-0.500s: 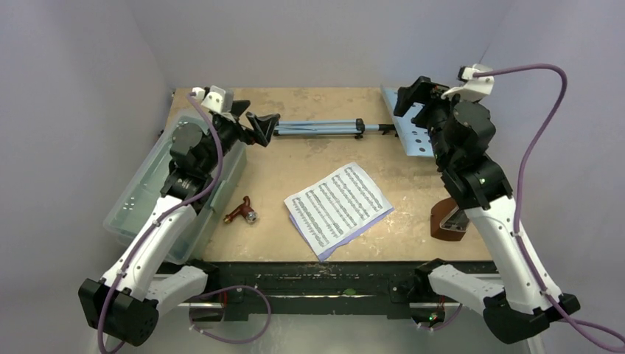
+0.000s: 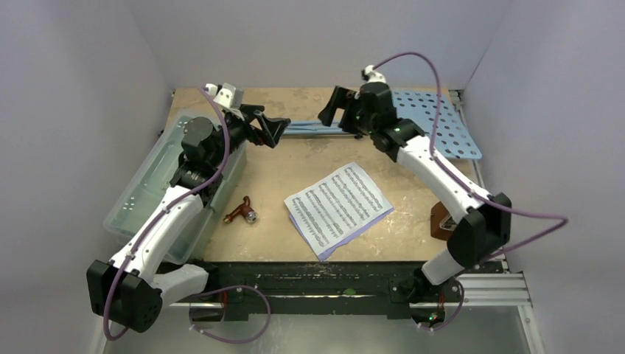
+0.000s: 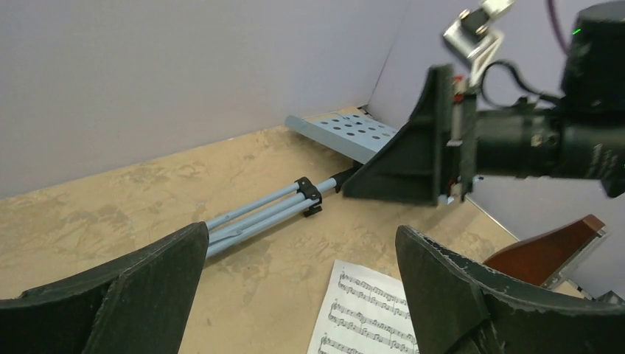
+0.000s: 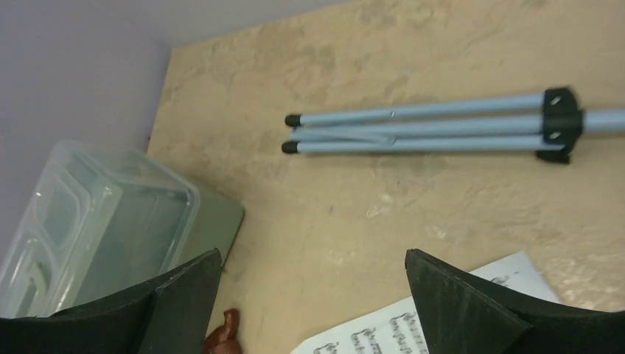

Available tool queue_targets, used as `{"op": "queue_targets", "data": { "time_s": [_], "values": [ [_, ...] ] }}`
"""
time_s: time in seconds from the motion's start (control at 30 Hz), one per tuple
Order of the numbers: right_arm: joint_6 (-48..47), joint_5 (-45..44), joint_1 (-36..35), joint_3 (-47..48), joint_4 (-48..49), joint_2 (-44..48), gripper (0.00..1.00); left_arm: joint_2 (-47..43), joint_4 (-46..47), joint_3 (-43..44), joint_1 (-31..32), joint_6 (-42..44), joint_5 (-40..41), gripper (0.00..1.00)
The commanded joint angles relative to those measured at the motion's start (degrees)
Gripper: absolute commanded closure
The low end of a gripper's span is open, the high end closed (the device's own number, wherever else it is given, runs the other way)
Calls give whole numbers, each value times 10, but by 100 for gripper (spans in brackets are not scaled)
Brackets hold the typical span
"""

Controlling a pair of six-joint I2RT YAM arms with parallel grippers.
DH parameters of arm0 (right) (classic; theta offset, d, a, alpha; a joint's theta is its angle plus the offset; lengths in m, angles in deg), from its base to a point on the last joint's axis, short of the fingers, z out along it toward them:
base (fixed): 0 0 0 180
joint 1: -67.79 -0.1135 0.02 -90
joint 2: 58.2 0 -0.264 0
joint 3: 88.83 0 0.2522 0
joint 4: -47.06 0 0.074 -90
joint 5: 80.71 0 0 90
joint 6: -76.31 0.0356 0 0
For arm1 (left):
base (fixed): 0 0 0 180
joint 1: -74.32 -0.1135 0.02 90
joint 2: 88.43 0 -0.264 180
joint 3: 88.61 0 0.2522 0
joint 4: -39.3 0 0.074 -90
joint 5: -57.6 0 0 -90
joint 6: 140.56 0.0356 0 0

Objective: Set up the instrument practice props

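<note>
The light-blue music stand (image 2: 317, 127) lies flat at the back of the table, legs folded and pointing left, with its perforated desk (image 2: 435, 122) at the back right. My left gripper (image 2: 271, 127) is open and empty high above the leg tips. My right gripper (image 2: 333, 112) is open and empty above the pole, facing the left one. The white and lilac sheet-music pages (image 2: 339, 206) lie at the front centre. The brown metronome (image 2: 442, 223) stands at the front right, partly hidden by my right arm. The left wrist view shows the legs (image 3: 258, 215), the desk (image 3: 346, 133), the pages (image 3: 368, 317) and the metronome (image 3: 549, 251). The right wrist view shows the legs (image 4: 420, 125).
A large clear plastic lidded box (image 2: 144, 195) lies along the left edge, under my left arm, and also shows in the right wrist view (image 4: 88, 221). A small brown winding key (image 2: 241, 212) lies between the box and the pages. Walls close the back and both sides.
My right arm has swung left from over the stand's desk to above the pole, uncovering the desk. My left gripper has moved a little right, toward the leg tips.
</note>
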Motion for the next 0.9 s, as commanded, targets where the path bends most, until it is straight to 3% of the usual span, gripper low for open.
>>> {"op": "queue_targets", "data": {
  "time_s": [0.0,0.17,0.3,0.47,0.63,0.77,0.87],
  "values": [
    [83,28,-34,-2,34,-50,1,3,23,17,2,-10,15,2],
    [72,-14,-24,17,14,-80,1,7,17,17,4,-6,28,3],
    [34,-5,29,3,-13,-52,1,8,16,18,7,-12,29,2],
    [2,23,120,-124,7,50,1,8,13,22,10,-22,30,2],
    [-19,42,143,-236,21,164,1,9,12,24,13,-31,23,3],
    [9,73,210,-330,60,249,9,10,12,24,16,-34,25,5],
    [45,103,272,-371,91,280,9,14,13,23,18,-35,26,6]
  ]
}}
